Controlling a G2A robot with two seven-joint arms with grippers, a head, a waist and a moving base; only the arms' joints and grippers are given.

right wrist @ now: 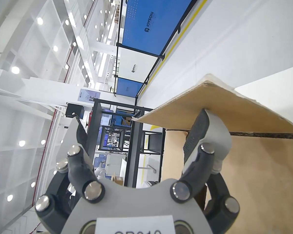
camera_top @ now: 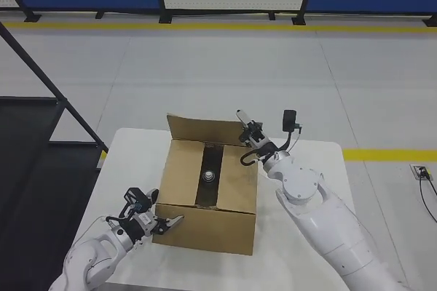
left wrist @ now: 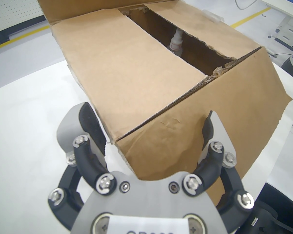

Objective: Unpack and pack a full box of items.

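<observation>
Left gripper [left wrist: 149, 109], fingers spread, straddles the near corner of the brown cardboard box [left wrist: 127, 69] on the white table [left wrist: 26, 113]; right gripper [right wrist: 139, 115], likewise spread, has one finger against the box's raised flap [right wrist: 210, 98]

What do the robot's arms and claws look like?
The left arm and right arm are smooth, rounded and white. The left claw and right claw each have two grey metal fingers with black textured pads, black links, shiny screws and a white label. A small black camera sits by the right wrist.
</observation>
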